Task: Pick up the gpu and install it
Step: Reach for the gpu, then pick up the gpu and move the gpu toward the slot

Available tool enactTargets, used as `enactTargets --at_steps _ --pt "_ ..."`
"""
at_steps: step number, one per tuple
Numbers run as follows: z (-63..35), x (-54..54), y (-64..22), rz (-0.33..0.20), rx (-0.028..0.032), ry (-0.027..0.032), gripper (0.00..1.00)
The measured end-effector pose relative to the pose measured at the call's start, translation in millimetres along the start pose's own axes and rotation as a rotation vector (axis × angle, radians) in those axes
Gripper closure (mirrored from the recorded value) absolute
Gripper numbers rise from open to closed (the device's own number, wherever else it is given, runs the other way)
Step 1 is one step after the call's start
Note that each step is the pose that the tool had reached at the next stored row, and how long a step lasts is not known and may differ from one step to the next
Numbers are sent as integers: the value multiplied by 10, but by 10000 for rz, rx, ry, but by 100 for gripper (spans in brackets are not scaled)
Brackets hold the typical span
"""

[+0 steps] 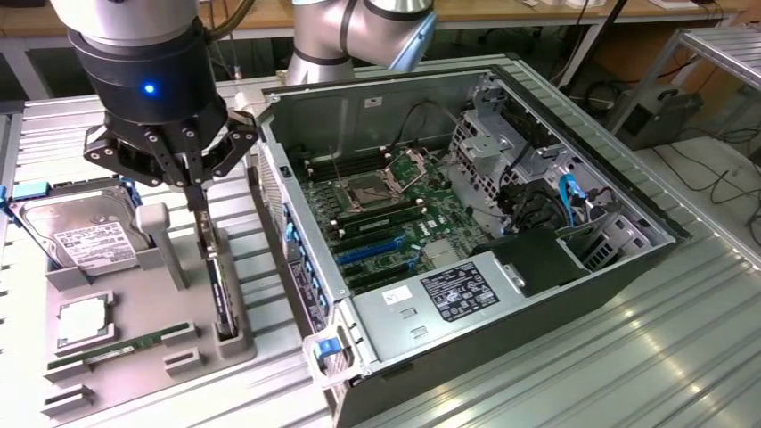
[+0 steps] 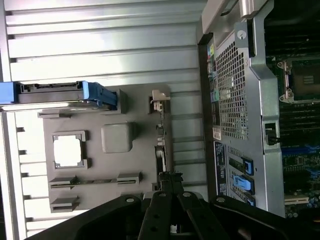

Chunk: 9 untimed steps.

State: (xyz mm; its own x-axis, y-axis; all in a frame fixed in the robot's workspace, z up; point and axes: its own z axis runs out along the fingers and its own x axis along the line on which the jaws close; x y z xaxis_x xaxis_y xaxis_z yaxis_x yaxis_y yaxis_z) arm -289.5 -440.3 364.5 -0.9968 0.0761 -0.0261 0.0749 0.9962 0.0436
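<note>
At the exterior view's lower left, beside the open computer case (image 1: pixel 345 116), the gpu (image 1: pixel 221 285) stands on edge in a slot of the gray parts tray (image 1: pixel 155 310). Any pull off vertical could jam the thin card or let it slip. The gripper (image 1: pixel 195 189) is pinched narrow on its upper edge.

Tool (image 1: pixel 194 191) sits closed on gpu (image 1: pixel 221 290) edge in tight lane: grey post (image 1: pixel 162 245) on exterior view's left, PC case wall (image 1: pixel 289 254) close on right. Straight up is free. Inside case, blue slots (image 1: pixel 363 254) open from above; PSU (image 1: pixel 458 290) crowds near side, drive cage (image 1: pixel 500 147) right side.
</note>
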Motion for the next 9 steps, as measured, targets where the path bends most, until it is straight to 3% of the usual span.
enactTargets --at_steps 9 --pt "0 1 0 2 1 1 89"
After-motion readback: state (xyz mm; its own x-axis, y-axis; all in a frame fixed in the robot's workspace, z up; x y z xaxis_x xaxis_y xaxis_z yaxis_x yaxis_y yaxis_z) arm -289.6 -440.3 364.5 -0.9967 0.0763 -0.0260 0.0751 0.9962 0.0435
